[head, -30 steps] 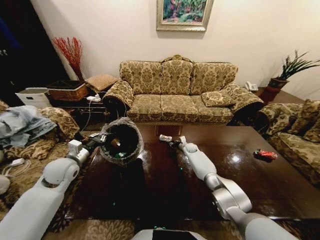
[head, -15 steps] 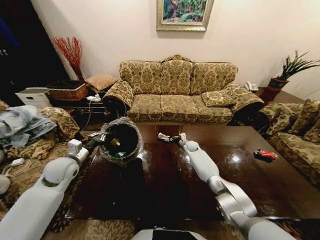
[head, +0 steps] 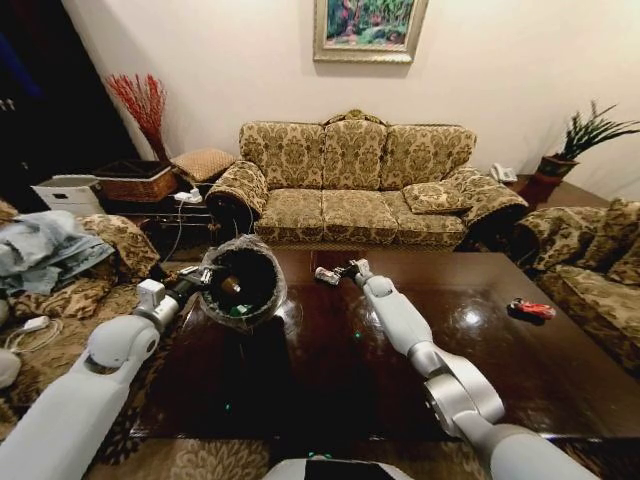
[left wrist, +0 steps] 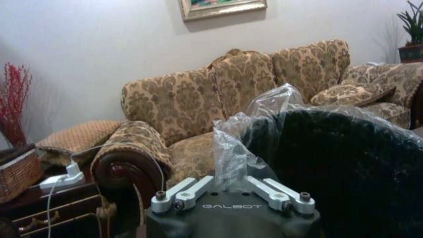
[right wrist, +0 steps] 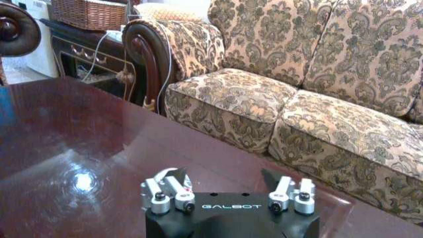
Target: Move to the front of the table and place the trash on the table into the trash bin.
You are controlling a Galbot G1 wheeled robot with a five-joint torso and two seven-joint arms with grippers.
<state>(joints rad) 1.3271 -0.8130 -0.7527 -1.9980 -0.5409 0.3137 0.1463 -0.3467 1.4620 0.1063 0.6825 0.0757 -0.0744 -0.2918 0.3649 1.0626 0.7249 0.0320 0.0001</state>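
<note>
White scrap (head: 326, 275) now nearer bin (head: 243, 282), in right fingers (head: 341, 271).

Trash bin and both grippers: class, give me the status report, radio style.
Left gripper shut on bin rim, bin tilted, trash inside. Right gripper shut on white scrap above table, short of bin. Red piece on table. Path clear.

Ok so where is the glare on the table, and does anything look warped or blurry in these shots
Head view: a bright glare spot sits on the glossy table near the red piece, and the walls bow as through a wide lens. Right wrist view: another hot spot reflects on the tabletop ahead of the right gripper. Left wrist view: the trash bin, held close to the camera, looks soft.
</note>
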